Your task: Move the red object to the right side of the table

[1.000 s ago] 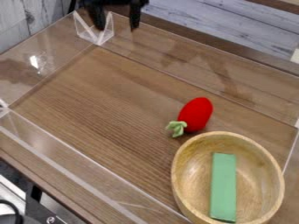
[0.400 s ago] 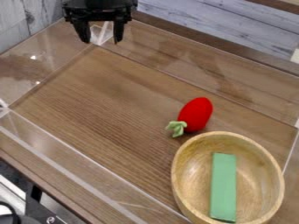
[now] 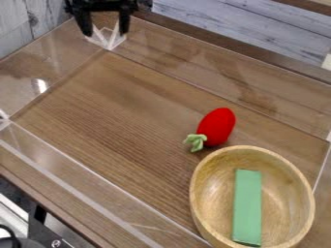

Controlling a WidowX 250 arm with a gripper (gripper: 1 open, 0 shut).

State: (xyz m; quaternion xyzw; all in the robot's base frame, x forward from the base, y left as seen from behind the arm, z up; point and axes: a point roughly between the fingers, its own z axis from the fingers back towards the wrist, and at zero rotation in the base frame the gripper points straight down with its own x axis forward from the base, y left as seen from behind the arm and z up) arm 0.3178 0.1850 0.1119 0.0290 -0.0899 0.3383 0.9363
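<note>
Near edge: round wooden bowl (image 3: 253, 197) at the lower right, flat green block (image 3: 247, 205) lying inside it. Both unmoved over the last second.

Just beyond the bowl's far-left rim: the red object (image 3: 216, 123), green stem end pointing to the near left, resting on the table (image 3: 116, 116). Close to the bowl, apparently not touching. Same spot as a second ago; untouched.

Far side, well apart from the bowl, at the top-left corner by the clear acrylic wall (image 3: 110, 37): the gripper (image 3: 103, 19), pointing down, jaws spread, nothing between them. Change: it has slid leftward along the back edge, farther from the bowl and the fruit.

Judgement: no approach yet; the drift runs away from the target, so the pick is still entirely ahead.
</note>
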